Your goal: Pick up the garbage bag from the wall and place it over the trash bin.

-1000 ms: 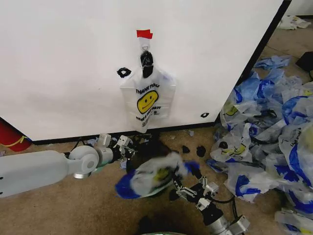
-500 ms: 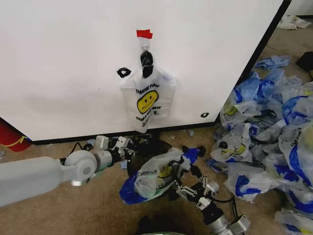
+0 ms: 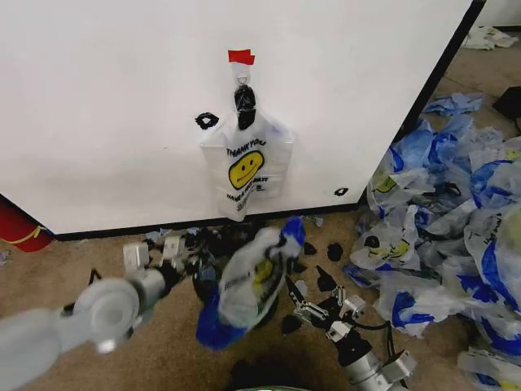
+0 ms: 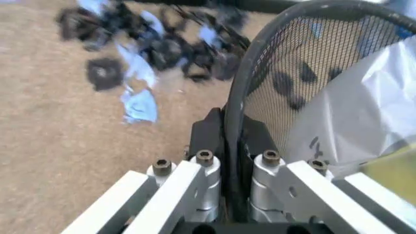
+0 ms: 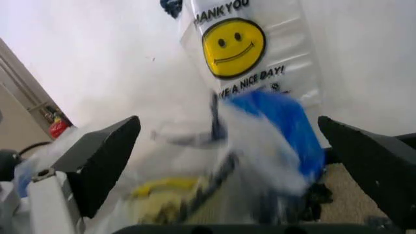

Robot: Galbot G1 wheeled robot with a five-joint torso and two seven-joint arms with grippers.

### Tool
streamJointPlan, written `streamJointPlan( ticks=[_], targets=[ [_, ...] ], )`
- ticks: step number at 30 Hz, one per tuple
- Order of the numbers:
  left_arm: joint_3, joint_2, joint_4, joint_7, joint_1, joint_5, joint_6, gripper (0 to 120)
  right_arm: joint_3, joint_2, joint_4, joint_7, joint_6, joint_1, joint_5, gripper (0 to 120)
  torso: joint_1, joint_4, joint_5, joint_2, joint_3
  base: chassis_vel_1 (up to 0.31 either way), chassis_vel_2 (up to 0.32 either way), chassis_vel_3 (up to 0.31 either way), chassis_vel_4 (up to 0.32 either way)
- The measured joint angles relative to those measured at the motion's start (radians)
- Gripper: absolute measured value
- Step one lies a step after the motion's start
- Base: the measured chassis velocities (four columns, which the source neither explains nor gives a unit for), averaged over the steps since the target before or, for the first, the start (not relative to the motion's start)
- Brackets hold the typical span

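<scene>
Brown carpet floor (image 3: 98, 261), blue-white bag heap (image 3: 456, 236) right.

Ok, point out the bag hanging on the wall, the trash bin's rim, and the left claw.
hanging garbage bag (image 3: 245, 169), head view, smiley face.
trash bin (image 4: 242, 92), left wrist view, black rim.
left claw (image 4: 229, 139), left wrist view, shut on the rim.

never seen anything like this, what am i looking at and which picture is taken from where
This is a wheeled robot with two arms. The wide picture comes from its head camera, looking down at the floor and a white wall. The other two come from its wrist cameras. The left gripper is clamped on the rim of a black mesh trash bin. A garbage bag sits crumpled over it, with the right gripper open beside it. Another smiley bag hangs on the wall, and a pile of bags lies rightward.
</scene>
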Motion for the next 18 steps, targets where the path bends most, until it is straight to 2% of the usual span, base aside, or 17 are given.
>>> streamJointPlan(
  ticks=[6,13,18],
  targets=[
    [0.013,-0.069,-0.038,-0.222,-0.021,-0.026,-0.066,2,0.009,0.006,-0.001,0.001,0.001,-0.002,-0.004,100,0.0,0.0001,-0.0008,0.0,0.0,0.0,0.0,0.0,0.0],
    [0.026,-0.131,-0.013,-0.342,-0.039,-0.026,-0.132,2,0.012,0.012,-0.007,0.002,0.001,-0.001,-0.007,100,0.0,0.0003,-0.0007,0.0,0.0,0.0,0.0,0.0,0.0],
    [0.027,-0.161,0.016,-0.365,-0.038,-0.025,-0.148,2,0.013,0.012,-0.007,0.011,0.001,-0.003,-0.013,100,0.0,0.0003,-0.0007,0.0,0.0,0.0,0.0,0.0,0.0]
  ],
)
